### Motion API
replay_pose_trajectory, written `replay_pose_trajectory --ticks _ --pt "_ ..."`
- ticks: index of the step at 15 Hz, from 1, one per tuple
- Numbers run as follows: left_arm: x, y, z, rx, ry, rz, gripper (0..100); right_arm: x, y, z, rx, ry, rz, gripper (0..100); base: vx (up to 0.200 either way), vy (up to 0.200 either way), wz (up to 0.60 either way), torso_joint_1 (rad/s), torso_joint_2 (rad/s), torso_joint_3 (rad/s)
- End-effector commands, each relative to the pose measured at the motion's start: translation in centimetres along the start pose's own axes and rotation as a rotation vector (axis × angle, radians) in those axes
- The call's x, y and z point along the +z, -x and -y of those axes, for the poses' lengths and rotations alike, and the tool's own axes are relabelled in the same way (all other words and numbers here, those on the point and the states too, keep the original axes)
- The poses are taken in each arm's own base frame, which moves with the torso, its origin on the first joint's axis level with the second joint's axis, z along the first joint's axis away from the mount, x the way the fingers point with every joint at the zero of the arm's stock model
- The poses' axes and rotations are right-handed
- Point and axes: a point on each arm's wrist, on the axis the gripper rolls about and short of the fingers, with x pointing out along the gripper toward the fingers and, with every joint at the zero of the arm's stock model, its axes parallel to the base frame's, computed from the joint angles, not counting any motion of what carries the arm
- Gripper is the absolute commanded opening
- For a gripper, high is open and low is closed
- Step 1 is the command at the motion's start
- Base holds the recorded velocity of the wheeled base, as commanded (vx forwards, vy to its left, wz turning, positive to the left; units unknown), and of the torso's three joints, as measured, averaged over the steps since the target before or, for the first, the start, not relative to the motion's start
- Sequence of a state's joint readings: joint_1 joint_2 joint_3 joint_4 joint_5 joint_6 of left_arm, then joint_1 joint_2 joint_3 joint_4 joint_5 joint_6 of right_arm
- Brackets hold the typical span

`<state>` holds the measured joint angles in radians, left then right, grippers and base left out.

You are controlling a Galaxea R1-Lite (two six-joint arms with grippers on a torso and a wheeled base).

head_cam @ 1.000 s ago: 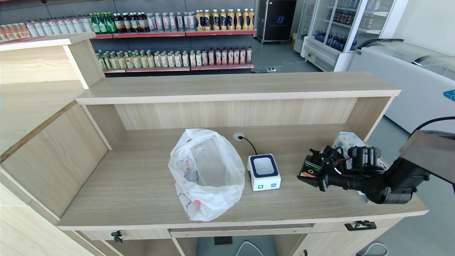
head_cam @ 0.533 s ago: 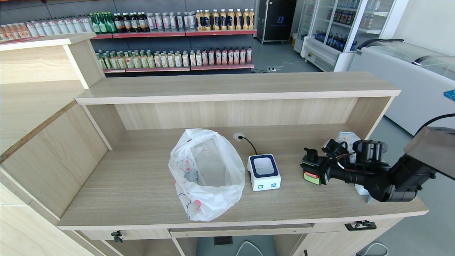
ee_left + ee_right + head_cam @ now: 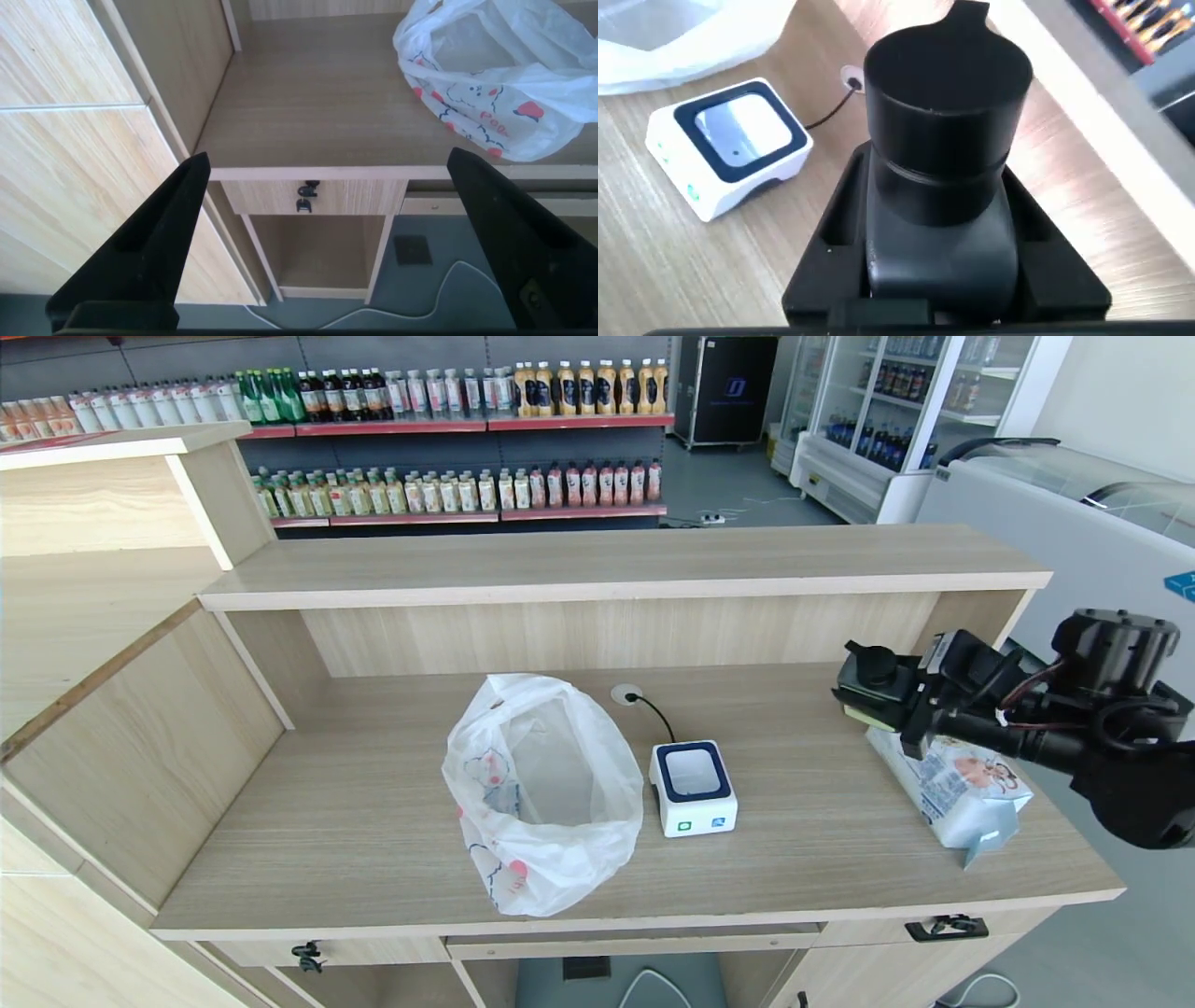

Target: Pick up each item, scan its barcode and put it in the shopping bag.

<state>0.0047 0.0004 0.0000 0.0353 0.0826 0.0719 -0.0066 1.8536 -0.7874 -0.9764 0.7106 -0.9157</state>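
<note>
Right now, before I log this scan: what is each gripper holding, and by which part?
Right gripper: small black capped container, clamped across its body. Left gripper: open, nothing held.

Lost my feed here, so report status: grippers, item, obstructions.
Left gripper open, before the counter. Right gripper shut on black container, aloft right of scanner. White packet under that arm.

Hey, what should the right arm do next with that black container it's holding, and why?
Probably carry the black container toward the scanner and lower it over the scanner's window. The right gripper seems shut on it, raised over the right end of the counter, well away from the scanner, so no scan looks possible from there. The shopping bag comes after.
</note>
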Motion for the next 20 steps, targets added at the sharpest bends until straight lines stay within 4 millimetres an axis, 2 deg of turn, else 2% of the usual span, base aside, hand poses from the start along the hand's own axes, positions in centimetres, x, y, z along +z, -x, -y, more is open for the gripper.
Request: replay_pose_trajectory --ticks 1,4,7,9,12,13,14,17,20 --pt "0.0 0.0 0.0 0.002 0.000 0.000 100 6.3 3.1 1.1 -0.068 0.311 0.075 0 0.000 0.000 0.00 0.000 0.00 0.000" --pt "0.0 0.0 0.0 0.000 0.000 0.000 100 9.4 3.5 0.3 -0.052 0.597 0.142 0 0.000 0.000 0.00 0.000 0.00 0.000" --pt "0.0 0.0 0.0 0.000 0.000 0.000 100 13.5 4.3 -0.5 -0.094 0.943 0.255 0 0.000 0.000 0.00 0.000 0.00 0.000" --pt "0.0 0.0 0.0 0.002 0.000 0.000 100 16.6 4.9 -1.7 -0.160 1.194 0.367 0 0.000 0.000 0.00 0.000 0.00 0.000" --pt "0.0 0.0 0.0 0.002 0.000 0.000 100 17.8 4.5 -4.3 -0.163 1.351 0.479 0 0.000 0.000 0.00 0.000 0.00 0.000" --pt "0.0 0.0 0.0 0.002 0.000 0.000 100 17.7 4.6 -6.8 -0.132 1.397 0.546 0 0.000 0.000 0.00 0.000 0.00 0.000" --pt "0.0 0.0 0.0 0.000 0.000 0.000 100 17.3 4.9 -8.1 -0.101 1.414 0.569 0 0.000 0.000 0.00 0.000 0.00 0.000" --pt "0.0 0.0 0.0 0.000 0.000 0.000 100 18.0 5.9 -9.6 -0.122 1.498 0.643 0 0.000 0.000 0.00 0.000 0.00 0.000" --pt "0.0 0.0 0.0 0.000 0.000 0.000 100 20.4 5.4 -11.1 -0.181 1.528 0.750 0 0.000 0.000 0.00 0.000 0.00 0.000"
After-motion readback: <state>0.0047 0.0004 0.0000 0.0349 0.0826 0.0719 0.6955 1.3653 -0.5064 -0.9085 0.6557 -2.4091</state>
